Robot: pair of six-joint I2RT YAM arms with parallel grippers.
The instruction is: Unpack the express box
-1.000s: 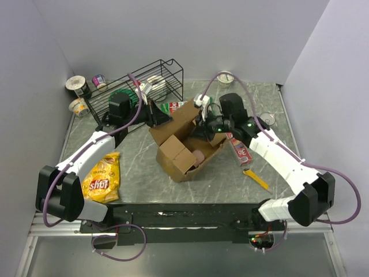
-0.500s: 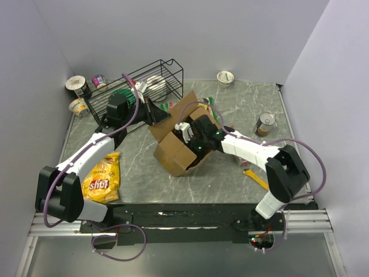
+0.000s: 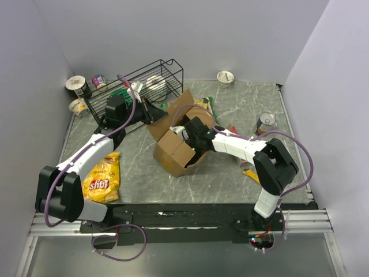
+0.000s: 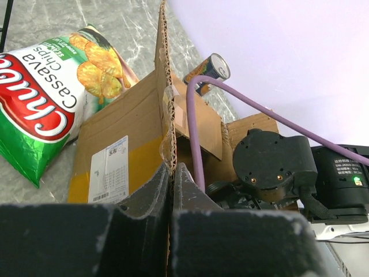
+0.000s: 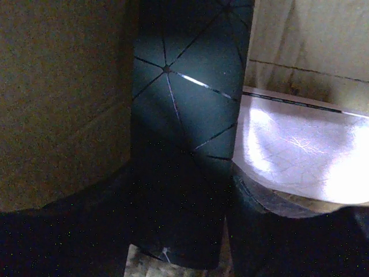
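Right arm has swung in from the table's right side, and the right gripper (image 3: 192,136) now sits inside the express box (image 3: 171,153), which lies mid-table, tilted open and nudged slightly leftward; judged, removal of contents is only beginning. Left gripper (image 4: 172,168) is pinched narrow on the upright flap edge, steadying the carton, while the right pincer has closed on the dark packet (image 5: 184,115) before its camera. Count: two boxes, two arms, two chip bags, namely yellow bag (image 3: 102,178) and green bag (image 4: 40,104), and one can (image 3: 265,123).
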